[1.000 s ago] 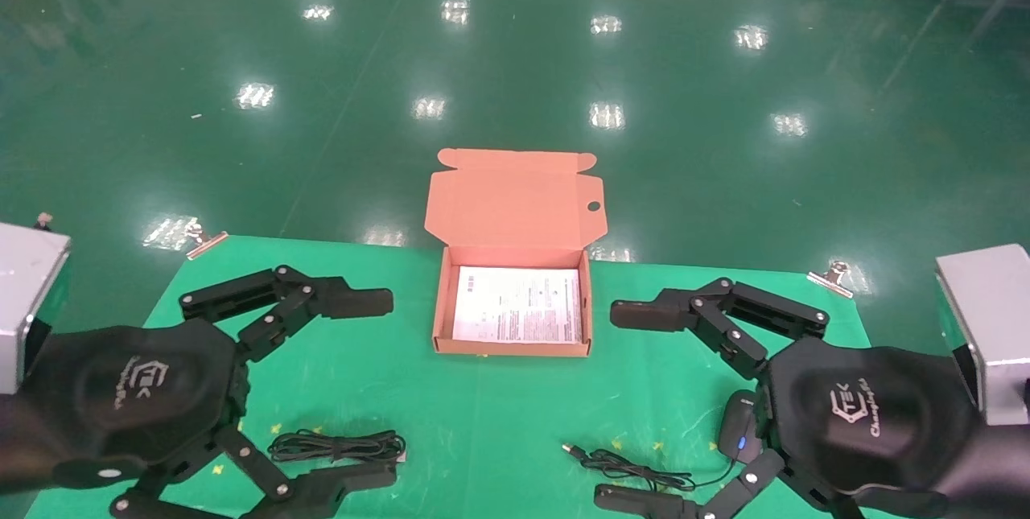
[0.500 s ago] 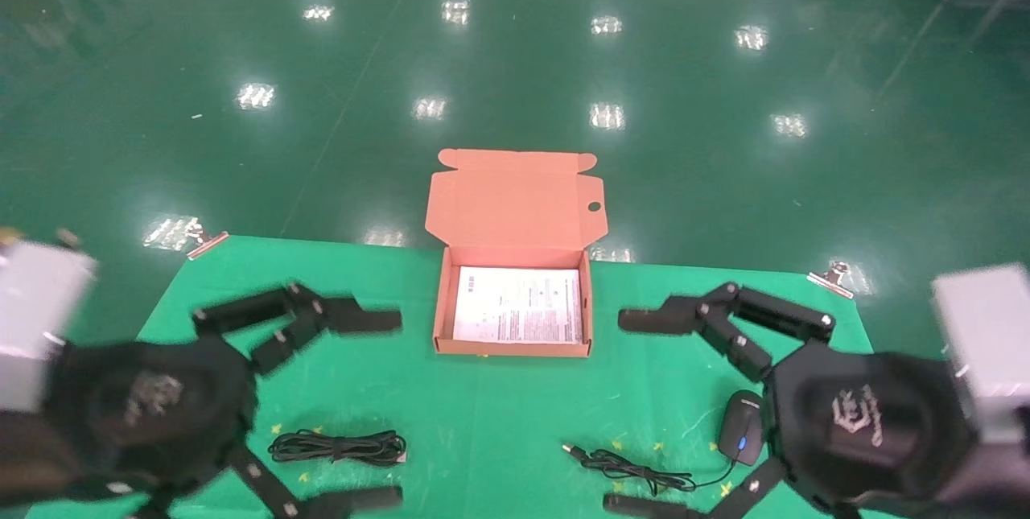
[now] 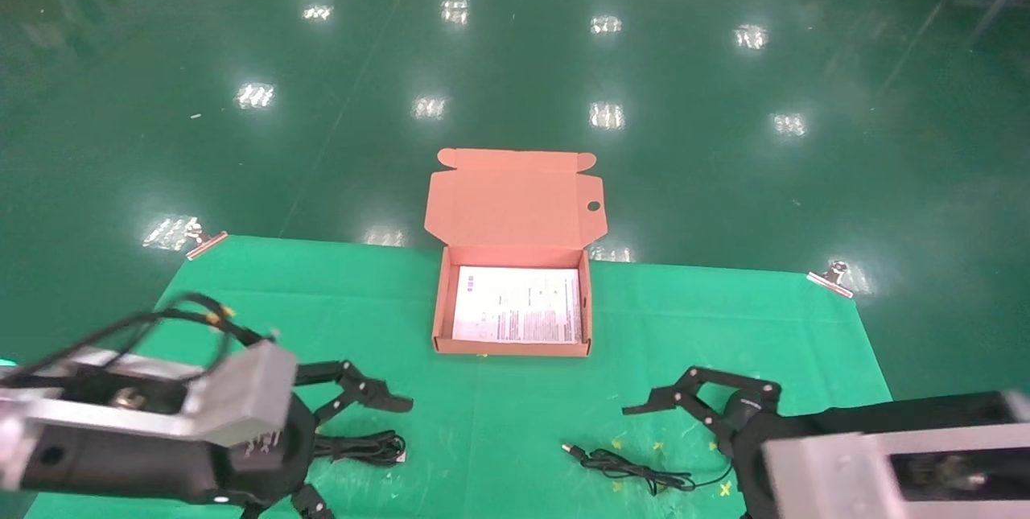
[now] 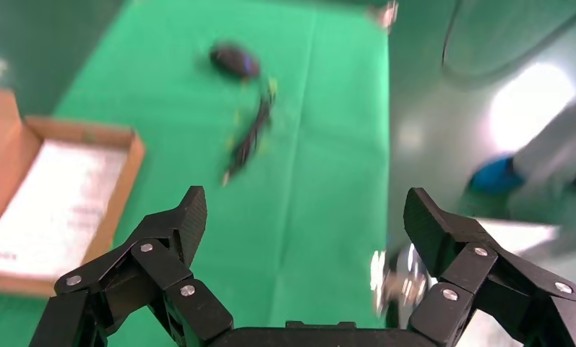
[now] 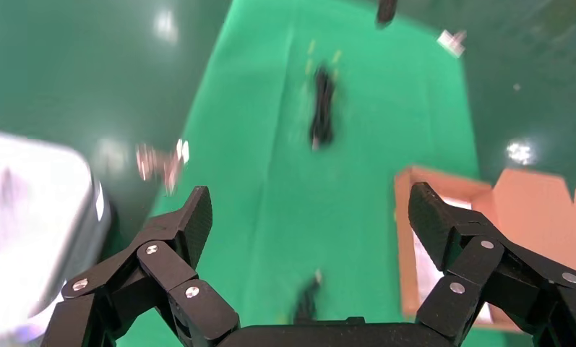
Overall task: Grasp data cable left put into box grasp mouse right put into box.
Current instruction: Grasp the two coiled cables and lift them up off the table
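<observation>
Grippers, left [image 3: 354,430] and right [image 3: 680,414], both spread; box [image 3: 512,347] sheet print unreadable.

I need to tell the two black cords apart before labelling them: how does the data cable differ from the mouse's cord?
The data cable is gathered into a tight, narrow bundle of loops; the mouse's cord is bundled a little more loosely. The data cable sits by the left gripper, the mouse's cord by the right gripper. The cord's free end shows a small plug. Both are thin, black and on the green mat, outside the box.

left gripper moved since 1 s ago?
Yes. The left gripper has dropped toward the table's near edge, away from the box, and is now over the data cable.
</observation>
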